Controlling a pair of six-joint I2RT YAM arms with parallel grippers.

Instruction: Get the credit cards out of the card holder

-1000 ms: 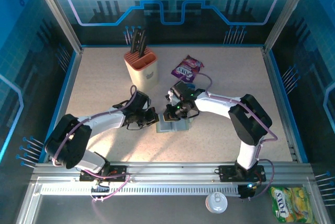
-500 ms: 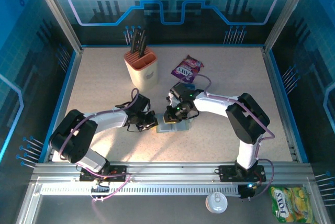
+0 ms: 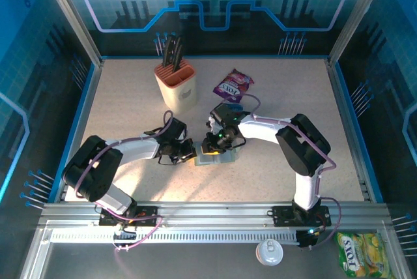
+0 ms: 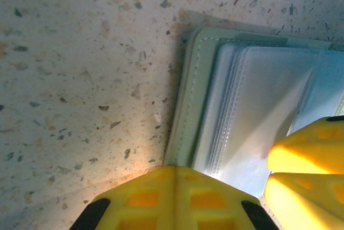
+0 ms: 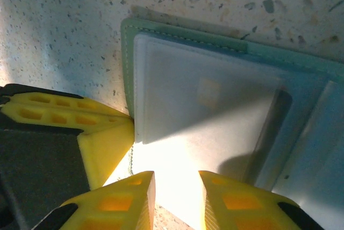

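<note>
The grey-blue card holder [image 3: 220,156] lies open on the table's middle, its frosted sleeves facing up [image 5: 215,95] [image 4: 252,95]. The credit cards are hidden inside the sleeves; only a faint square mark [image 5: 207,91] shows through the top one. My left gripper [image 3: 190,152] [image 4: 174,175] is shut, its tips pressed on the holder's left edge. My right gripper [image 3: 212,147] [image 5: 176,187] hangs just over the holder's near left corner. It is open by a narrow gap with the bright sleeve surface showing between the fingers. The left gripper's yellow finger [image 5: 105,144] sits close beside it.
A beige and orange knife block [image 3: 177,85] stands at the back left of the holder. A purple snack packet [image 3: 233,85] lies behind the right arm. Blue-edged walls ring the table [image 3: 130,116]. A yellow packet [image 3: 361,256] and a white cap [image 3: 269,251] lie off the table by the front rail.
The right gripper's jaws have parted from nearly shut to a narrow gap. The left arm has drawn in slightly toward the holder's edge. The holder has stayed in place.
</note>
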